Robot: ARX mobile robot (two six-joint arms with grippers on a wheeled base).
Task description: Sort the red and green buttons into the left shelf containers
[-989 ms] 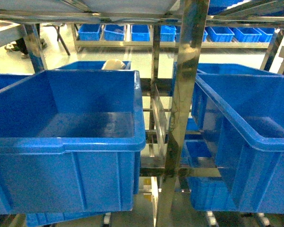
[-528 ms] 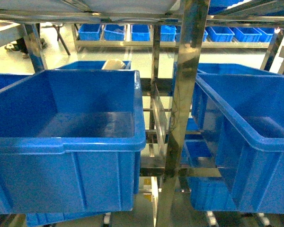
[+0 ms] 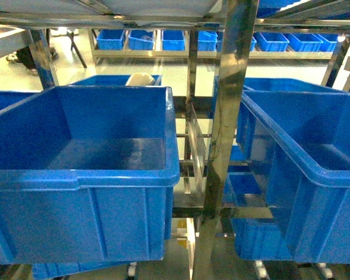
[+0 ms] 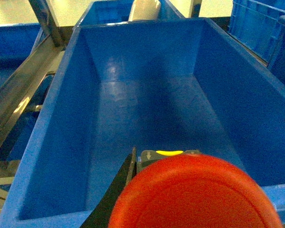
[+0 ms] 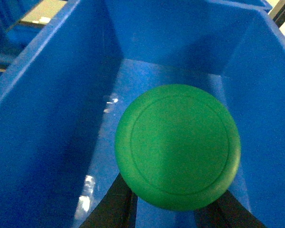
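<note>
Above the two deep blue bins, each claw is clamped on a push button: the left claw (image 4: 147,190) holds the red button (image 4: 194,194) over one bin (image 4: 147,118), the right claw (image 5: 171,202) the green button (image 5: 177,146) over another (image 5: 52,118), bin floors directly below.

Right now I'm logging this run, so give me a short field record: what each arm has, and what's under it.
left arm: red button, cap at the bottom of the wrist view, held over a deep blue bin
right arm: green button, held between dark fingers over another blue bin
bin contents: none visible in either
head view: two large blue bins on a steel rack; neither arm visible
</note>
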